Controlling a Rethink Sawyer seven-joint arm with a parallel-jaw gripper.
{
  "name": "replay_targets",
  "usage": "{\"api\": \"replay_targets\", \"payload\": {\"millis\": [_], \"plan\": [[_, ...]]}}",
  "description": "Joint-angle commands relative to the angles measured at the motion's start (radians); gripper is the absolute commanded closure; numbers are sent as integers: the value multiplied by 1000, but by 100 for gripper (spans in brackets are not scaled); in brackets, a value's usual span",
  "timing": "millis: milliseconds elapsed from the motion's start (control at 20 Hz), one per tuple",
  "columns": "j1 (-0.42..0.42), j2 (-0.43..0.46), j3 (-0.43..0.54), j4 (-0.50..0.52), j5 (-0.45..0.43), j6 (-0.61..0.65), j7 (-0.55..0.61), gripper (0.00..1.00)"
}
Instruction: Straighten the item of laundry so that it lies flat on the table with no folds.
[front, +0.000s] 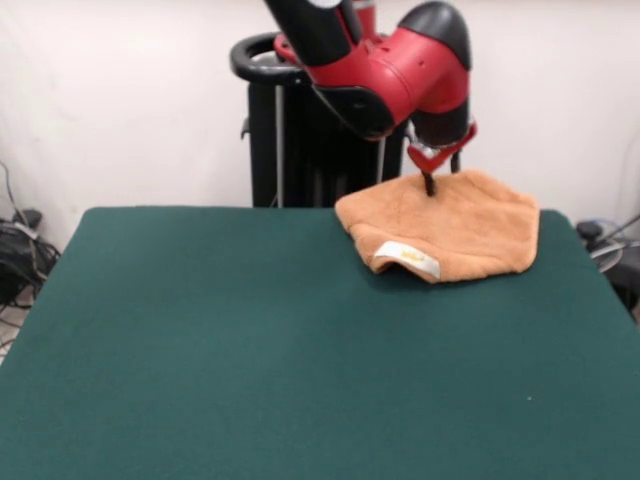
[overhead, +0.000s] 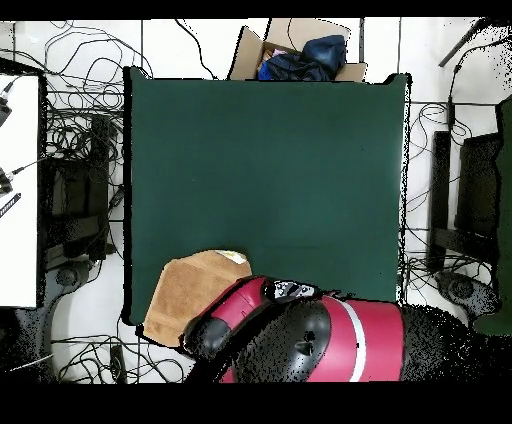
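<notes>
upper right of the front view, we see the orange-tan towel spread mostly flat in an angular shape, some edges folded, on the dark green felt table — its terry pile looks soft and nubby, and a small white care tag shows on a turned-up lower edge. our gripper reaches down onto the towel's upper part; we cannot tell how it is set. from overhead, the towel sits lower left, overhanging the table's corner beside the glossy red arm.

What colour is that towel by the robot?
Orange-tan, with a small white tag; the towel shows best in the front view.
</notes>
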Motion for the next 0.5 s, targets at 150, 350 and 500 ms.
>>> {"api": "replay_targets", "payload": {"millis": [150,350,500], "plan": [[23,32,-19,-151,-11,-10,50,0],[12,-58,7,-102,20,-5,59,0],[-43,-182,86,-18,68,12,29,0]]}}
